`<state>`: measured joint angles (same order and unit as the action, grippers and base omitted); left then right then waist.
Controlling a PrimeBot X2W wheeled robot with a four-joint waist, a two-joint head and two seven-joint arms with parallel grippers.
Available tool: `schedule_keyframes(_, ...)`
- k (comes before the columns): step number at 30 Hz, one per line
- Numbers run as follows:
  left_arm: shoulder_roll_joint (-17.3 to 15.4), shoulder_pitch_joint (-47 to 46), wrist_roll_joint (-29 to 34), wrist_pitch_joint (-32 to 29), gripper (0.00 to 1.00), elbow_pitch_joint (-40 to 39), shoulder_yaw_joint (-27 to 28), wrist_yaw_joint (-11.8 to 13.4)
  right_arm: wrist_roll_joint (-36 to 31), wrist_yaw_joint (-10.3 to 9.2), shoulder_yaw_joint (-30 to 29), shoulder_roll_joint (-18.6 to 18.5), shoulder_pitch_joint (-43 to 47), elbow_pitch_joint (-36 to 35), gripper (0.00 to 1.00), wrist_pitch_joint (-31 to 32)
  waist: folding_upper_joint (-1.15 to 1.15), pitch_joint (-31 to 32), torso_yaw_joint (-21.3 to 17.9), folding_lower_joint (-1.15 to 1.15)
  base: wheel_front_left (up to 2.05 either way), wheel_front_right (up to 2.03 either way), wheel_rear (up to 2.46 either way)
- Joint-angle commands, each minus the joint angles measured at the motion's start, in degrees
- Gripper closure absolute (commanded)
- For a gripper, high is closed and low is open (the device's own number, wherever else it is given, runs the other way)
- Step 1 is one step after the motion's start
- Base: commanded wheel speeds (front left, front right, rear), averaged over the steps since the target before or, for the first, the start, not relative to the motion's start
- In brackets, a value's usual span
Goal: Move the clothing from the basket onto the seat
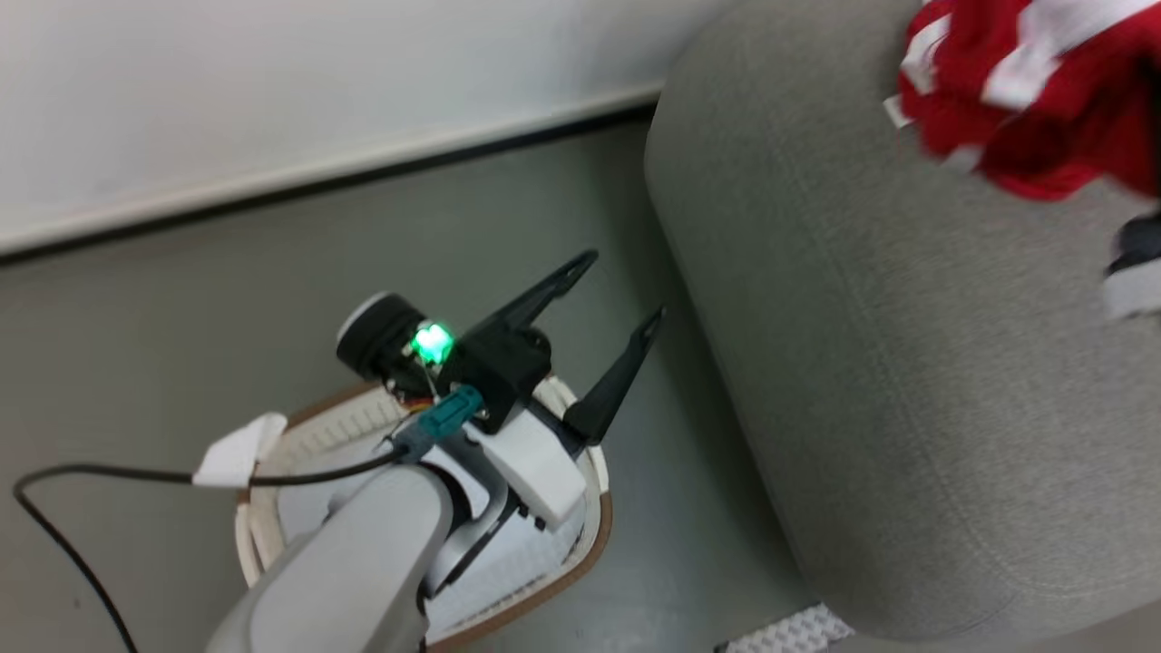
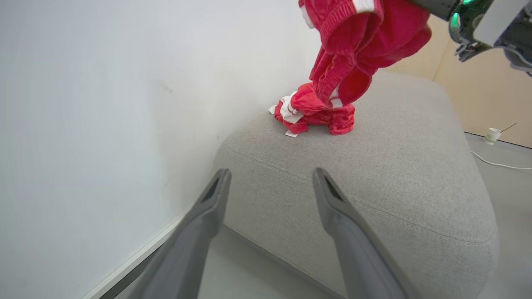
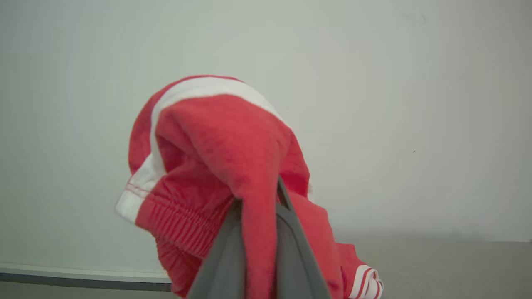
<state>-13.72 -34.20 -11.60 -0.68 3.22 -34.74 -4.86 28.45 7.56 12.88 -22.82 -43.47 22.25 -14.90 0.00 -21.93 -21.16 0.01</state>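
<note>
One red garment point(image 2: 320, 118) with white trim lies crumpled on top of the grey seat point(image 2: 395, 178), near its far edge by the wall. A second red garment point(image 3: 208, 145) hangs above it, a fold pinched between the fingers of my right gripper point(image 3: 259, 199), which is shut on it. In the head view the red clothing point(image 1: 1043, 118) is a blur over the seat point(image 1: 862, 363) at the top right. My left gripper point(image 1: 619, 290) is open and holds nothing, raised above the basket point(image 1: 594, 531), fingers toward the seat. The basket's pale lining point(image 1: 508, 580) shows inside.
A white wall with a dark baseboard runs behind the seat and basket. A black cable point(image 1: 54, 535) with a white tag point(image 1: 236, 453) trails from my left arm. A paper cup point(image 2: 493, 135) and a white cord lie on the floor beyond the seat.
</note>
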Motion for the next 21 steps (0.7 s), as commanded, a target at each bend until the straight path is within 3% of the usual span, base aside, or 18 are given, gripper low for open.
schedule_keyframes(1, -0.7, -1.36, 0.56, -0.16, 0.0, -0.33, -0.01, -0.3, 0.52, -0.15, -1.35, -0.74, -1.81, 1.14, 1.0, -0.27, 0.0, -6.74, 2.0, -0.01, 0.0, 0.0, 0.0)
schedule_keyframes(8, 0.09, -7.03, 1.46, 0.4, 0.0, -1.65, -0.92, -1.0, 1.31, -0.15, -12.08, -7.94, -12.92, 12.91, 1.0, 1.4, 0.0, -13.77, 6.14, -0.01, 0.0, 0.0, 0.0)
schedule_keyframes(12, 0.21, -8.27, 1.97, 0.78, 0.0, -1.53, -1.47, -1.04, 0.75, -0.15, -17.62, -10.08, -19.11, 21.58, 1.0, 1.75, 0.0, -16.75, 8.12, -0.01, 0.0, 0.0, 0.0)
schedule_keyframes(21, 0.83, -7.42, 1.85, 2.69, 0.0, -0.34, -2.75, -0.38, -6.83, -0.15, -29.75, -6.67, -22.71, 39.53, 1.0, -0.07, 0.0, -18.14, 10.93, -0.01, 0.0, 0.0, 0.0)
